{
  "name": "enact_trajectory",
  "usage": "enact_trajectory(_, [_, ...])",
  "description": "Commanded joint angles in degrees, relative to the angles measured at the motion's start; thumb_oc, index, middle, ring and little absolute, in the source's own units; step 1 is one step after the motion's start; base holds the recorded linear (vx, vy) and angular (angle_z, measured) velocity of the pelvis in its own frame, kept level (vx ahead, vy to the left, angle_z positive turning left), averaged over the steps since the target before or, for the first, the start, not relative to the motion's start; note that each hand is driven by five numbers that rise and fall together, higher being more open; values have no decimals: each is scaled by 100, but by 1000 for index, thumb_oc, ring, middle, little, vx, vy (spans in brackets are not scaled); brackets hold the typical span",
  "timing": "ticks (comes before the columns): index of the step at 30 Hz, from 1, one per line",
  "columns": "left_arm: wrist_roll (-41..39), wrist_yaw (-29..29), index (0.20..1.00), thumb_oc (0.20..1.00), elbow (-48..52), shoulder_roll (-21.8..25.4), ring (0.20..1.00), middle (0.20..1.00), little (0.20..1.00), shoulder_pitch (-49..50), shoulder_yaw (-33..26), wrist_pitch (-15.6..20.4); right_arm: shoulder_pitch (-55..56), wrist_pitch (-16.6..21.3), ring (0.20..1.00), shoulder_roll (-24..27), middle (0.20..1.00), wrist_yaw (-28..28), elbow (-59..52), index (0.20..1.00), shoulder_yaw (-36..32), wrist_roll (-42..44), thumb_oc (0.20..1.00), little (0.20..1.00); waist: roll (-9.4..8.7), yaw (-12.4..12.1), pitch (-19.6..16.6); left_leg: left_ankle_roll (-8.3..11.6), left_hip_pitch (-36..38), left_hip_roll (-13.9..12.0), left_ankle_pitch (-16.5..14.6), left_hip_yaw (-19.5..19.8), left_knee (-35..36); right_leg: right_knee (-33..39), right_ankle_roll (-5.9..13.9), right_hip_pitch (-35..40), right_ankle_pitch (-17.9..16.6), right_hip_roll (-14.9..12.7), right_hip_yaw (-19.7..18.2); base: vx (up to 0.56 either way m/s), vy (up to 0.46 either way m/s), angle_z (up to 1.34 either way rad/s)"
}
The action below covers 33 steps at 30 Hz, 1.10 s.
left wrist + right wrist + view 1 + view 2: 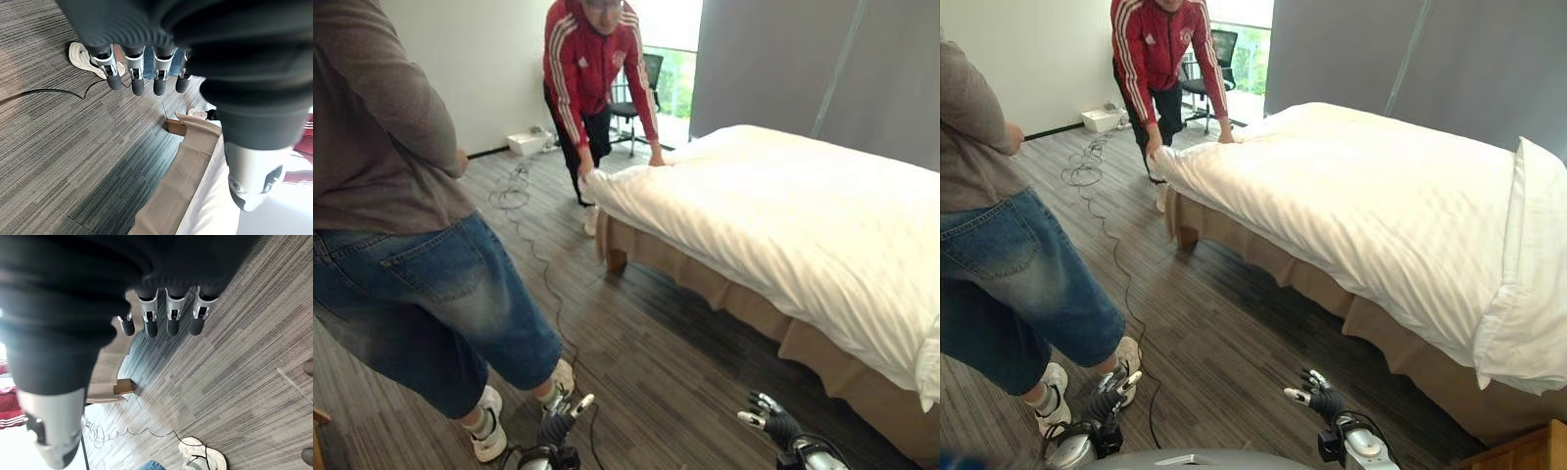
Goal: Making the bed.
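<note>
With both the left hand (558, 423) and right hand (771, 421) held low, fingers released, well apart from the bed (783, 225), a nearby person (401, 225) could be struck during the approach.

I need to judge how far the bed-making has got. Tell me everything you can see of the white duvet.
The duvet is white, soft-looking and puffy, spread over the bed top and hanging over the near side above a tan bed skirt. It looks mostly smooth with light creases. A person in a red jacket grips its far corner; its other end is folded back over itself.
</note>
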<state>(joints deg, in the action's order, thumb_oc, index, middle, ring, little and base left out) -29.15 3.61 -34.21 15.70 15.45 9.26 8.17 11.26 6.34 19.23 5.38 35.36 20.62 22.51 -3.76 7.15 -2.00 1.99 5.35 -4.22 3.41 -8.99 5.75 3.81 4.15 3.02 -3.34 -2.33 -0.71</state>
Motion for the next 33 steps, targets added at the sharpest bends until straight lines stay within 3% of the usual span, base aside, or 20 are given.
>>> enact_trajectory(1, [-183, -19, 1000, 1000, -6, -35, 1000, 1000, 1000, -497, -17, 216, -591, 247, 1000, 15, 1000, -8, 6, 1000, 18, -23, 1000, 1000, -10, -102, 298, -324, 443, 272, -618, 47, -75, -451, 439, -223, -201, -351, 36, 0, 0, 0])
enact_trajectory(33, [-235, -27, 1000, 1000, -158, -111, 1000, 1000, 1000, -573, 54, 230, -602, 279, 1000, -23, 1000, 45, 44, 1000, -10, 295, 1000, 1000, 56, -66, 263, -298, 518, 240, -630, 26, -75, -435, 411, -164, -155, -332, -18, 0, 0, -1])
